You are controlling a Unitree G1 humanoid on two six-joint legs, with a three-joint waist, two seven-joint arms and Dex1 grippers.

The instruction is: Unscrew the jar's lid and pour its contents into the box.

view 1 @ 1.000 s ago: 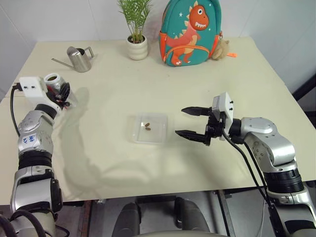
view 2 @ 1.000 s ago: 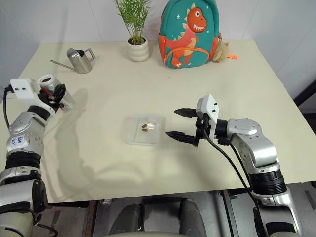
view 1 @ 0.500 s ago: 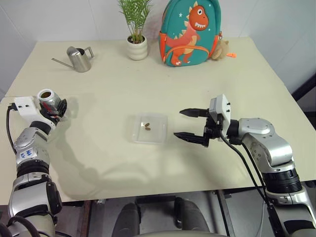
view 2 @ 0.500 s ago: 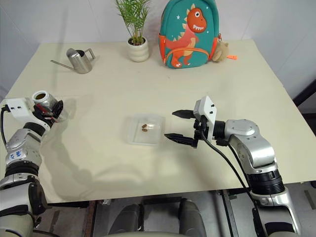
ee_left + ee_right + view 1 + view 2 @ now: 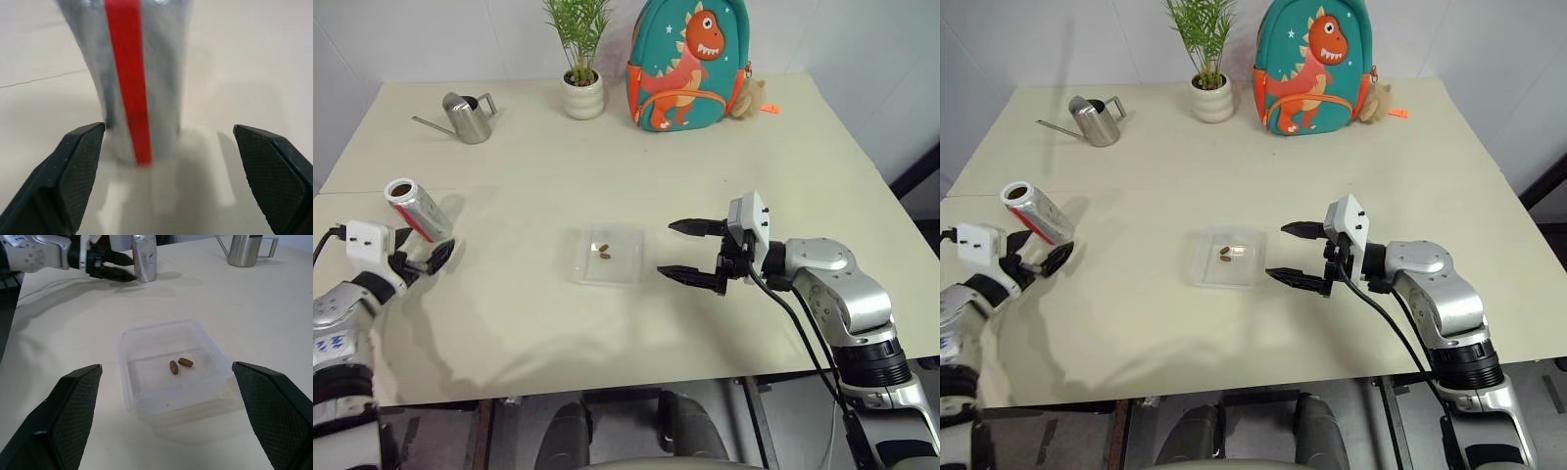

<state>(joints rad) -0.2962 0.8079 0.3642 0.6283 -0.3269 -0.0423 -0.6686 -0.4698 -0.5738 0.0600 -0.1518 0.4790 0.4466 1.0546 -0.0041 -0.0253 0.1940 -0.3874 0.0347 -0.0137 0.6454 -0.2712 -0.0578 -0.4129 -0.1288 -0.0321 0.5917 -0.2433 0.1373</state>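
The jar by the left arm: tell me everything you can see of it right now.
The jar is a silvery cylinder with a red stripe down its side, lid off, its mouth open. It stands on the table, upright, near the left edge. The left end effector is open just in front of it, not gripping it. Nothing else touches it.

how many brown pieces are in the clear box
2 brown pieces, lying side by side near the middle of the box. None seem hidden, since the box is transparent.
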